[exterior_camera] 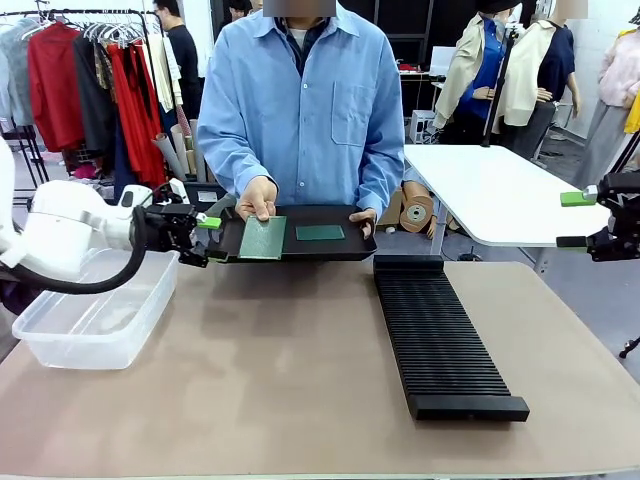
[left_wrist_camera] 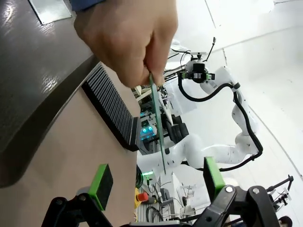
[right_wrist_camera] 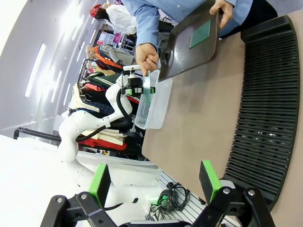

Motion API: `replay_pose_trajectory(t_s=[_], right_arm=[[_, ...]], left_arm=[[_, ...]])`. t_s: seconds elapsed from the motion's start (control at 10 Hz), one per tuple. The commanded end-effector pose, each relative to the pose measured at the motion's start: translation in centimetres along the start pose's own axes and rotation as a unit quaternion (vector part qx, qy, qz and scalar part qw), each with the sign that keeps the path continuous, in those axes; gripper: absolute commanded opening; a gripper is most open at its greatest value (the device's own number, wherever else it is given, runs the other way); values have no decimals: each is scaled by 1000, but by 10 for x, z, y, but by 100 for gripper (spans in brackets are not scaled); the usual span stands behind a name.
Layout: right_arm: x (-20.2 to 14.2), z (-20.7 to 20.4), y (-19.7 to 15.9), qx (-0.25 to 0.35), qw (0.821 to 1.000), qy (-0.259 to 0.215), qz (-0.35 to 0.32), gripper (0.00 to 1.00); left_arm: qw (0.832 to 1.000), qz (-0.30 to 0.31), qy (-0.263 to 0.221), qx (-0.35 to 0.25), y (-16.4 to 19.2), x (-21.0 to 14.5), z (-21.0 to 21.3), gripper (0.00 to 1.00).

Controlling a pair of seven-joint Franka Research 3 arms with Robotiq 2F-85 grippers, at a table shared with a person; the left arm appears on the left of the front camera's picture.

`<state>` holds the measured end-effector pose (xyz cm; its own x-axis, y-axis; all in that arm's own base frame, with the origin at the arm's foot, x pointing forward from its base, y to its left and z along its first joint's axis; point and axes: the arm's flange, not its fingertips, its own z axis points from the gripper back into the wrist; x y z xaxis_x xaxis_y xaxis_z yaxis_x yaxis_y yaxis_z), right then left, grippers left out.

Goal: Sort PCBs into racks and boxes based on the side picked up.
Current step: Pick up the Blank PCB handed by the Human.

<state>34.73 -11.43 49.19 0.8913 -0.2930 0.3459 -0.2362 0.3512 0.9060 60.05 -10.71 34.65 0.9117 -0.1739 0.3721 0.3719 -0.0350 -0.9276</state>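
Person's hand (exterior_camera: 258,197) offers PCB (exterior_camera: 263,238) off tray (exterior_camera: 350,246) edge for handover. Left gripper (exterior_camera: 212,239) just beside it, fingers apart, not gripping. Right gripper (exterior_camera: 575,220) apart, idle. Rack (exterior_camera: 440,340), box (exterior_camera: 90,330) waiting.

Hand (left_wrist_camera: 125,40) pinching thin flat green PCB (left_wrist_camera: 157,124) edge-on, ahead of left gripper (left_wrist_camera: 157,182) w/ jaws spread, long black ribbed rack (left_wrist_camera: 108,111) behind

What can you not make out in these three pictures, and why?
- Front view: part of the tub's far rim, behind the left arm.
- Left wrist view: the held board's faces; it is edge-on.
- Front view: markings on the board in the tray, too small.
- Front view: the arm behind the right gripper, cut off by the edge.
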Motion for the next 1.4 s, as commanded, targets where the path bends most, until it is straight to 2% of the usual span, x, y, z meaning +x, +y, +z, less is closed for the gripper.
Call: replay_pose_trajectory(t_s=[0.0, 0.8, 0.9, 1.0, 1.3], right_arm=[[1, 1, 1, 6, 1000, -1, 2, 100], [1, 1, 1, 6, 1000, -1, 2, 100], [1, 1, 1, 6, 1000, -1, 2, 100], [1, 1, 1, 6, 1000, -1, 2, 100], [1, 1, 1, 6, 1000, -1, 2, 100]], left_arm=[[999, -16, -29, -6, 3, 6, -21, 100], [997, -23, -77, 5, 24, 10, -72, 100], [996, -30, -87, 4, 24, 9, -74, 96], [996, -32, -88, 4, 23, 9, -74, 88], [995, -33, -91, 3, 21, 7, -72, 31]])
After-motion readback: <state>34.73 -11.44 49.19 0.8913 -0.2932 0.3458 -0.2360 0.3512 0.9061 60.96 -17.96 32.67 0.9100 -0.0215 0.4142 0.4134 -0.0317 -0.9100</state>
